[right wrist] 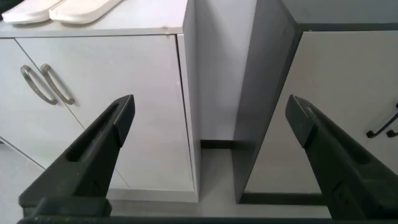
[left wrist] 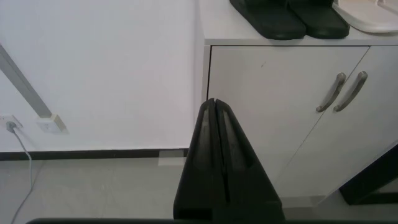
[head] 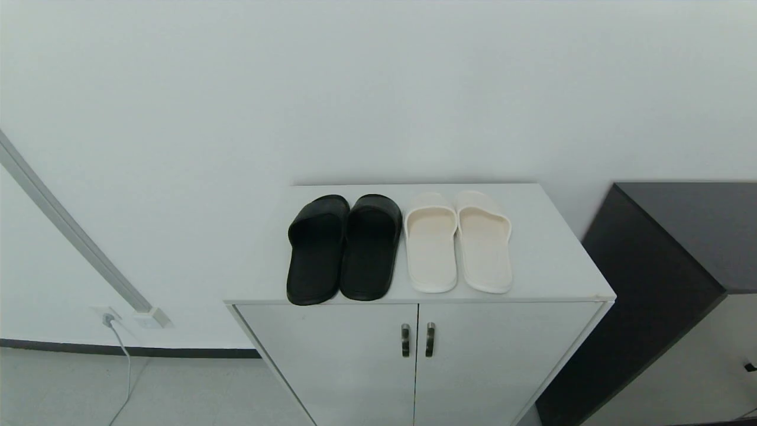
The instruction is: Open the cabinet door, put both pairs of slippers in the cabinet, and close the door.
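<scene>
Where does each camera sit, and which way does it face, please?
Head view: on the head, looking forward and down at the white cabinet, black slippers and cream slippers on top.
Left wrist view: low, facing the cabinet's front; shut left gripper in the foreground.
Right wrist view: low, facing the cabinet's corner and dark cabinet; open right gripper.
Shared: both wrist views catch the door handles.

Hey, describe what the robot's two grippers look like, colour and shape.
Both are matte black. The left gripper has two flat fingers widening from narrow tips to a broad base. The right gripper has long, angular fingers with squared tips.
</scene>
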